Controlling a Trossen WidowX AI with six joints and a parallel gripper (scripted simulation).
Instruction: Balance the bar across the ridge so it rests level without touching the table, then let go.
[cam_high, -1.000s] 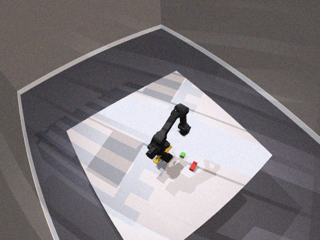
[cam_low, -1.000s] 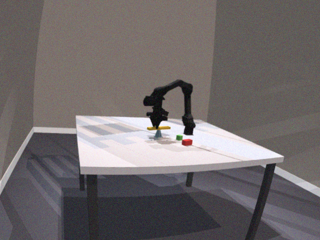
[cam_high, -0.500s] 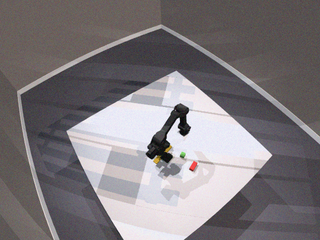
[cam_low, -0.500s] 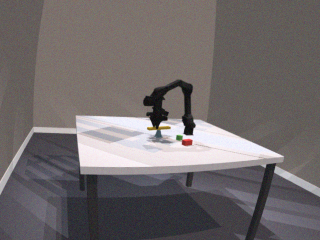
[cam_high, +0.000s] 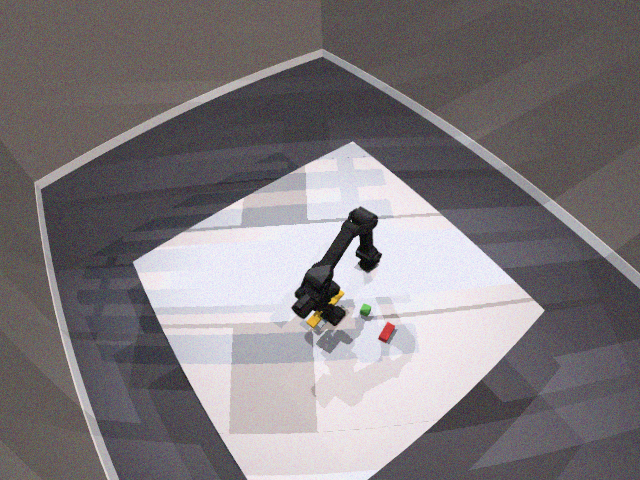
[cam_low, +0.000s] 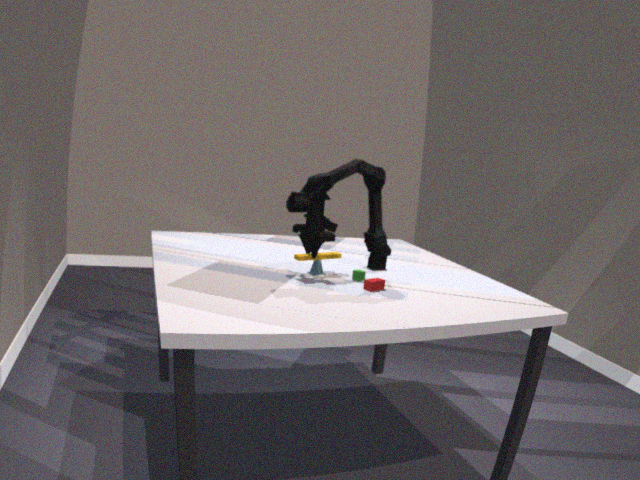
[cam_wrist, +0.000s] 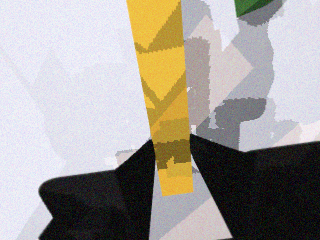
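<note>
The yellow bar (cam_high: 313, 321) (cam_low: 330, 255) (cam_wrist: 162, 75) looks about level in the exterior view, its ends clear of the table. My gripper (cam_low: 314, 254) (cam_wrist: 170, 141) is shut on the bar, a little to one side of its middle in that view. The blue-grey ridge (cam_low: 316, 268) stands on the table directly under the bar. The bar's underside is at the ridge's top; whether they touch is too small to tell. In the wrist view the bar hides the ridge, and in the top view the arm covers the bar's middle.
A green cube (cam_high: 365, 310) (cam_low: 358, 275) (cam_wrist: 252, 6) lies on the table (cam_high: 268, 408) (cam_low: 232, 322) to the right of the ridge. A red block (cam_high: 386, 332) (cam_low: 374, 284) lies beyond it, nearer the front edge in the exterior view.
</note>
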